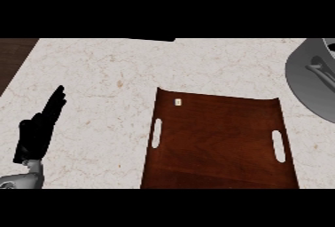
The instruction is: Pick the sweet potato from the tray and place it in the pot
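The left hand (40, 128) shows at the left edge of the head view, fingers straight and pointing up and away, holding nothing. It looks parked there, resting beside the work area, not taking part. The right hand shows only as a small black bit at the pot, at the right edge of the view.

To the right of the left hand, past a strip of bare table (98, 80), lies the tray (216, 142), a dark brown wooden board with a slot handle cut near each side edge. Its top shows only a tiny pale mark near the far left corner; no sweet potato lies on it.

Further right, at the view's edge, sits the pot (307, 84), grey and round, only partly in view. Something grey lies inside it near the rim, but I cannot tell what it is, and I see no sweet potato there either. So the sweet potato is out of sight: it may be in the hidden part of the pot or with the barely seen right hand; I cannot say which.

Nothing stands between tray and pot; they lie close, corner near rim.
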